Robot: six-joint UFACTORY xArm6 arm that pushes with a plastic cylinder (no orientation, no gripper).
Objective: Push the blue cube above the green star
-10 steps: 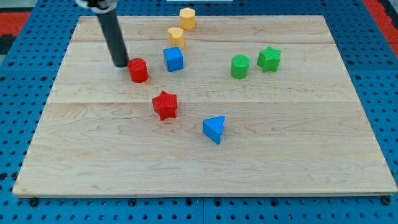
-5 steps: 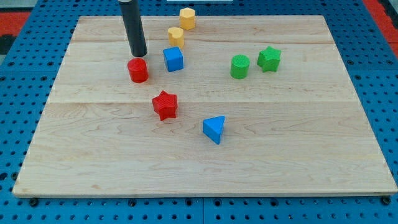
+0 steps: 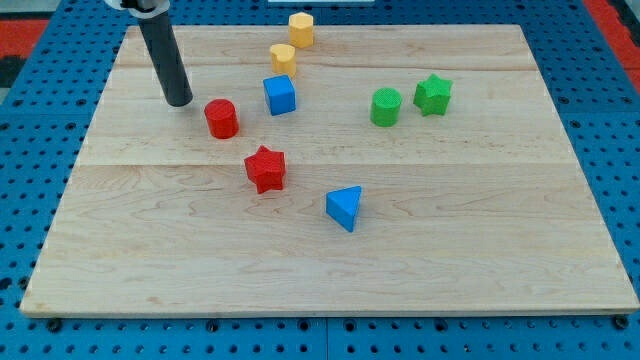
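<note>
The blue cube sits on the wooden board in the upper middle. The green star lies to its right, near the view's right, with a green cylinder just left of it. My tip rests on the board at the upper left. It is left of the red cylinder, with a small gap, and well left of the blue cube.
Two yellow blocks stand above the blue cube. A red star lies below the red cylinder. A blue triangular block lies near the board's middle. The board's top edge runs close behind the yellow blocks.
My tip went from left of the red cylinder up to just above it, then back left. The red cylinder shifted slightly. The blue cube has not moved.
</note>
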